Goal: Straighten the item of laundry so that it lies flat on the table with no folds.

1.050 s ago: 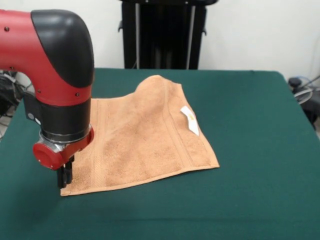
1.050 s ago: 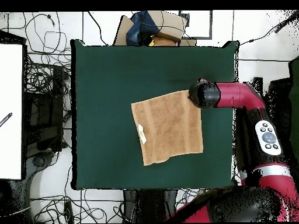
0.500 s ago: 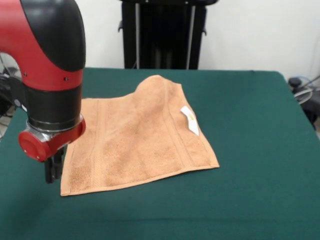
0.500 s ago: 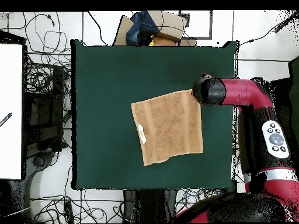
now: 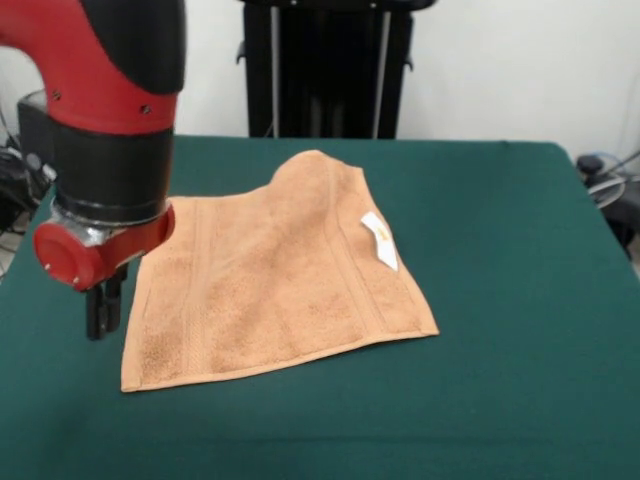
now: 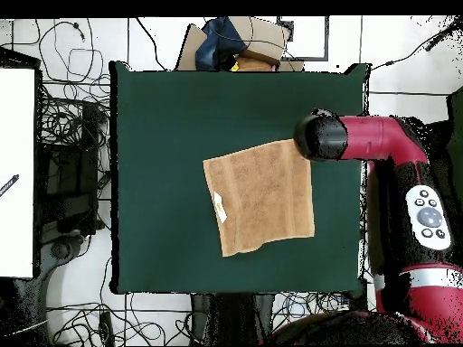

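The item of laundry [image 5: 280, 280], a light orange-brown towel with a white tag [image 5: 380, 241], is spread on the green table [image 5: 500, 250]. Its far edge rises in a hump [image 5: 310, 165]; the other edges lie flat. My gripper [image 5: 103, 312] hangs just left of the towel's near-left corner, well above the cloth and holding none of it. In the overhead view the towel [image 6: 260, 197] lies right of the table's [image 6: 163, 135] centre. There the arm's wrist [image 6: 319, 136] covers the gripper beside the towel's upper right corner.
A black stand [image 5: 325, 70] rises behind the table's far edge. The overhead view shows a cardboard box [image 6: 249, 41] past the top edge, a white board [image 6: 16, 172] at the left, and cables on the floor.
My gripper has moved off the towel's near-left corner, going mostly up and slightly left. The towel has kept its shape and place.
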